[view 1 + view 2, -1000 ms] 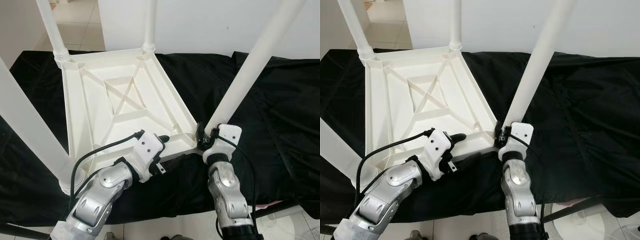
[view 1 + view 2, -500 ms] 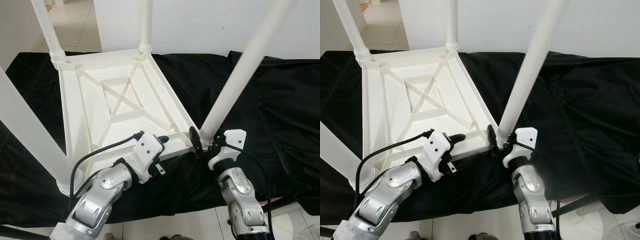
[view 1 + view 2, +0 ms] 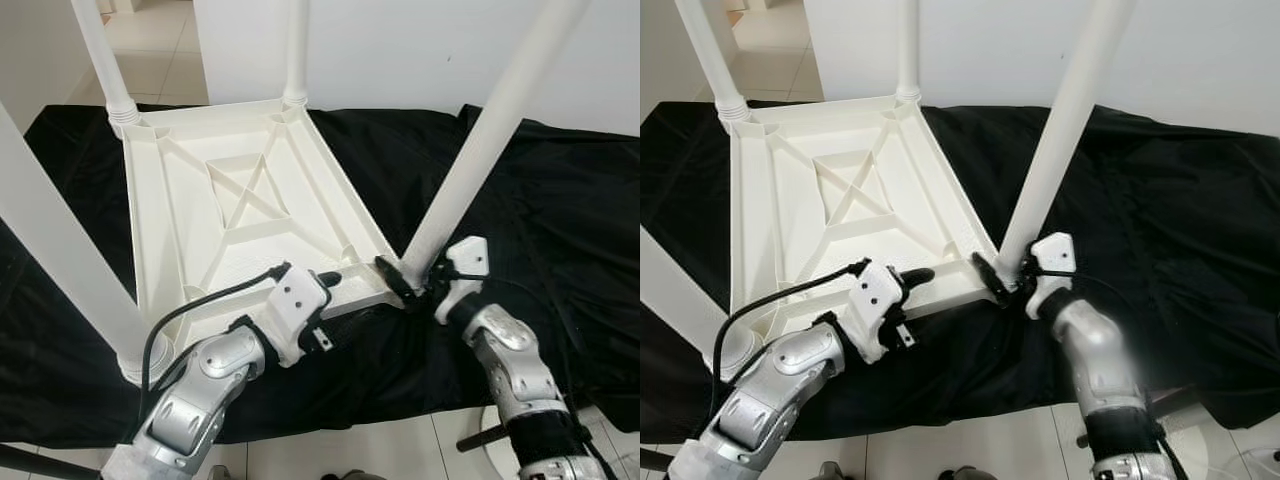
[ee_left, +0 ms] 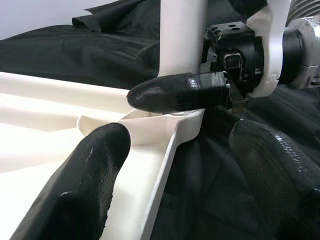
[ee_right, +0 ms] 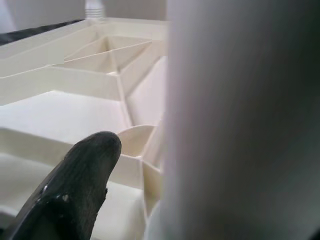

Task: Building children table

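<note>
Four white legs stick up from the upside-down children table [image 3: 250,200], which lies on a big black cloth [image 3: 560,230]. The cloth is wrinkly and covers the whole surface under the children table. A white wall [image 3: 400,50] stands behind, and pale floor tiles [image 3: 170,50] show at the far left.

Next in size are the legs. The near left leg [image 3: 60,250] is thick and close to the camera. The near right leg [image 3: 480,150] leans up toward the top right. The two far legs [image 3: 105,60] stand at the back corners. White ribs cross the underside of the children table and make an X in the middle.

Two silver arms reach in from below. The left end effector [image 3: 325,280] sits at the near edge of the children table. Its fingers [image 4: 85,175] are spread wide, one over the white inside and one over the black cloth, with the rim between them. It is not gripping anything.

The right end effector [image 3: 405,285] is at the near right corner, right at the bottom of the near right leg. One black finger [image 4: 175,92] lies against the leg. The leg sits between its fingers, but I cannot tell how tight the squeeze is.
</note>
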`<state>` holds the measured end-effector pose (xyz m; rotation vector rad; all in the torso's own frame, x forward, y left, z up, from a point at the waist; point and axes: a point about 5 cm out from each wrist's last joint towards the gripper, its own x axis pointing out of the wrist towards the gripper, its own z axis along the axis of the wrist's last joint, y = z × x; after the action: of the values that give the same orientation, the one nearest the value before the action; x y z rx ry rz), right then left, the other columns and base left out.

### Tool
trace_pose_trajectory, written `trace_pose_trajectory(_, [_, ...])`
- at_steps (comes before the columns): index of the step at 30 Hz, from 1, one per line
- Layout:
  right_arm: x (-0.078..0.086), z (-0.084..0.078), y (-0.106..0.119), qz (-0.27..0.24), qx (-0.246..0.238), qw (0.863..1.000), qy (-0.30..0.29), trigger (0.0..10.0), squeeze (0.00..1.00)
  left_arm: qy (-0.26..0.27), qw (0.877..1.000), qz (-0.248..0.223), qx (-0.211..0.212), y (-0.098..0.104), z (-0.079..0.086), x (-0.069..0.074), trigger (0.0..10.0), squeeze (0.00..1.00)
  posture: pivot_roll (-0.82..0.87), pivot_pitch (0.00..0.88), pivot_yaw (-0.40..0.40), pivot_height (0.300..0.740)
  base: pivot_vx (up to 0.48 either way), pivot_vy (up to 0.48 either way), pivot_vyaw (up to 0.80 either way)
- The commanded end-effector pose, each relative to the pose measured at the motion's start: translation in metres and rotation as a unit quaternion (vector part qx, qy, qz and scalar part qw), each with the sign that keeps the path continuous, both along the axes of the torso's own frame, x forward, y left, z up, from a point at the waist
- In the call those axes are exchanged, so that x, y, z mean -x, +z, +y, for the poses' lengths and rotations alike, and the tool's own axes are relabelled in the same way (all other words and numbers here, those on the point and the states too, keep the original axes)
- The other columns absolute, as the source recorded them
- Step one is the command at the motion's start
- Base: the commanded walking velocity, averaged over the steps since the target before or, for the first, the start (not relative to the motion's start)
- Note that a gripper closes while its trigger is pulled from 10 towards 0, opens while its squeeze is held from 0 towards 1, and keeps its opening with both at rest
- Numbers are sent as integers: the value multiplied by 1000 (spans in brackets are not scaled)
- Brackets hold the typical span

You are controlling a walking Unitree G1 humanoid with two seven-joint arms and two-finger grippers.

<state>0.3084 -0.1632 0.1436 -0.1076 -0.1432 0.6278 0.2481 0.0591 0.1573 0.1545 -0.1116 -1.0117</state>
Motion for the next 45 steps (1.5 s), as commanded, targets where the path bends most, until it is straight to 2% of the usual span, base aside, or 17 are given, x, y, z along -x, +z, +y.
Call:
trace_pose_trajectory(1, [-2, 3, -4, 6, 16, 1000, 15, 8745, 0, -2, 1000, -2, -6, -2, -1, 0, 10000, 0, -36, 77, -55, 740, 0, 0, 0])
trace_pose_trajectory(2, [-3, 6, -5, 8, 21, 999, 24, 6863, 0, -2, 1000, -3, -7, -1, -1, 0, 10000, 0, -36, 77, -55, 740, 0, 0, 0])
trace_pose_trajectory(3, [-3, 6, -5, 8, 21, 999, 24, 6863, 0, -2, 1000, -3, -7, -1, -1, 0, 10000, 0, -36, 77, -55, 740, 0, 0, 0])
trace_pose_trajectory(4, [-4, 7, -6, 8, 25, 999, 33, 3294, 0, -1, 1000, -4, -6, -1, -1, 0, 10000, 0, -34, 77, -56, 740, 0, 0, 0])
trace_pose_trajectory(5, [-5, 8, -6, 8, 27, 999, 39, 3294, 0, -1, 1000, -5, -6, -1, -1, -1, 10000, 0, -34, 77, -56, 740, 0, 0, 0])
trace_pose_trajectory(6, [-6, 8, -6, 7, 29, 999, 43, 1569, 0, -1, 1000, -6, -6, -1, -1, -1, 10000, 0, -31, 76, -57, 740, 0, 0, 0])
trace_pose_trajectory(7, [-6, 8, -6, 7, 29, 999, 43, 1569, 0, -1, 1000, -6, -6, -1, -1, -1, 10000, 0, -31, 76, -57, 740, 0, 0, 0])
trace_pose_trajectory(8, [-8, 7, -7, 5, 30, 998, 48, 0, 0, 0, 1000, -6, -6, -1, -1, -1, 10000, 0, -31, 76, -57, 740, 0, 0, 0])
trace_pose_trajectory(16, [-9, -1, -8, 7, 22, 999, 41, 0, 0, 7, 1000, -9, -4, 0, -2, -2, 10000, 0, -25, 92, -66, 740, 0, 0, 0])
trace_pose_trajectory(17, [-8, -2, -9, 11, 16, 999, 33, 10000, 0, 8, 1000, -9, -4, 0, -2, -2, 10000, 0, -26, 94, -66, 740, 0, 0, 0])
trace_pose_trajectory(24, [-5, -2, -9, 20, -1, 1000, -3, 10000, 0, 9, 1000, -6, -1, 0, -2, -2, 10000, 0, -31, 102, -66, 740, 0, 0, 0])
trace_pose_trajectory(29, [-3, 1, -7, 17, 5, 997, -76, 10000, 0, 7, 1000, -4, -1, -1, -3, -1, 10000, 0, -45, 110, -68, 740, 0, 0, 0])
trace_pose_trajectory(35, [1, 5, -3, 15, -15, 992, -122, 10000, 0, 7, 1000, -3, 0, -2, -3, 0, 10000, 0, -48, 115, -68, 740, 0, 0, 0])
trace_pose_trajectory(38, [2, 4, -3, 33, -42, 983, -175, 10000, 0, 6, 1000, -2, 0, -2, -3, 0, 10000, 0, -49, 117, -67, 740, 0, 0, 0])
trace_pose_trajectory(39, [2, 4, -3, 33, -42, 983, -175, 10000, 0, 6, 1000, -2, 0, -2, -3, 0, 10000, 0, -49, 117, -67, 740, 0, 0, 0])
trace_pose_trajectory(40, [6, 5, -5, 40, -54, 974, -217, 10000, 0, 6, 1000, -2, 0, -2, -3, 0, 10000, 0, -49, 117, -67, 740, 0, 0, 0])
trace_pose_trajectory(45, [14, 10, -10, 51, -99, 945, -306, 10000, 0, 7, 1000, -3, 0, -2, -3, -1, 10000, 0, -47, 114, -63, 740, 0, 0, 0])
